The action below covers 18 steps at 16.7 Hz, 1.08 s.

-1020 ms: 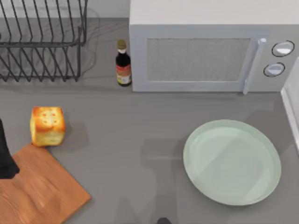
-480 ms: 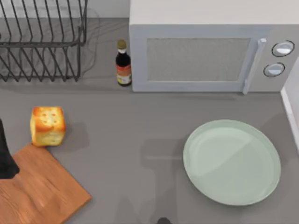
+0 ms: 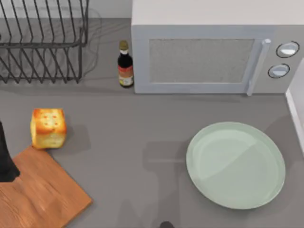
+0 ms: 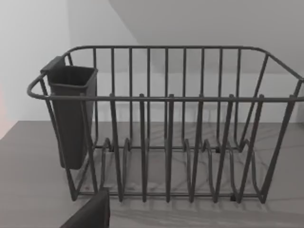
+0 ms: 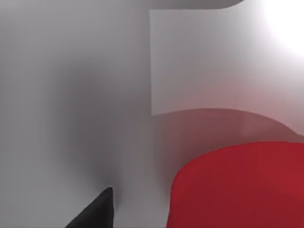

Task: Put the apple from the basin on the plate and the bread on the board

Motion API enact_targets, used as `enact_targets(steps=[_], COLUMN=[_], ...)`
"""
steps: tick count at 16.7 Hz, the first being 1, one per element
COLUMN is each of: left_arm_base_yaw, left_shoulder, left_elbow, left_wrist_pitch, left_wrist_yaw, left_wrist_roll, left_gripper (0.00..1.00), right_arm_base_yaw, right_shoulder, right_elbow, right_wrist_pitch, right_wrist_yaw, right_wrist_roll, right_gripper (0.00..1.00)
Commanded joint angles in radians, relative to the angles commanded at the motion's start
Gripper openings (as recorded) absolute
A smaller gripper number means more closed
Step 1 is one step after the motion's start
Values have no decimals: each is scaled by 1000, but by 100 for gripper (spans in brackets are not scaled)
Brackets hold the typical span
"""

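Top view. Worktop [image 3: 142,142]: flat matt grey surface. Bread [image 3: 48,128]: golden-yellow cube with a toasted, spotted top, standing on the worktop at the left, just beside the far corner of the board. Board [image 3: 42,194]: flat orange-brown wood with visible grain, set at an angle in the near left corner. Plate [image 3: 236,165]: large round pale mint-green dish with a shallow raised rim, bare, at the right. Microwave [image 3: 213,52]: pale grey box with a speckled door panel, a vertical bar handle and two round dials, along the far edge. Bottle [image 3: 125,64]: small, dark glass, labelled, upright just beside the microwave's left side. Dish rack [image 3: 42,42]: dark wire frame at the far left. Left arm [image 3: 5,159]: a dark part at the left edge, over the board.

Left wrist view. Dish rack [image 4: 166,123]: thin dark wire bars with looped dividers, and a dark rectangular cup [image 4: 71,114] hung at one end. A dark piece of the left gripper [image 4: 90,213] sits at the frame edge; whether it is apart or together cannot be told.

Right wrist view. Apple [image 5: 242,187]: smooth bright-red rounded mass, very close, against the smooth pale wall of the basin [image 5: 199,61]. One dark piece of the right gripper [image 5: 95,211] lies beside it; spread and contact cannot be told.
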Motion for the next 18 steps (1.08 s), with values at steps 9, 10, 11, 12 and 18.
enact_targets(steps=[9, 10, 11, 12, 18], left_arm_base_yaw=[0, 0, 0, 0, 0], left_shoulder=[0, 0, 0, 0, 0], left_elbow=[0, 0, 0, 0, 0], left_wrist_pitch=[0, 0, 0, 0, 0], left_wrist_yaw=[0, 0, 0, 0, 0], left_wrist_roll=[0, 0, 0, 0, 0], left_gripper=[100, 100, 100, 100, 100], right_arm_base_yaw=[0, 0, 0, 0, 1], right_shoulder=[0, 0, 0, 0, -79], right_elbow=[0, 0, 0, 0, 24], right_wrist_pitch=[0, 0, 0, 0, -52], right_wrist_yaw=[0, 0, 0, 0, -12], right_wrist_roll=[0, 0, 0, 0, 7], right_gripper=[0, 0, 0, 0, 0])
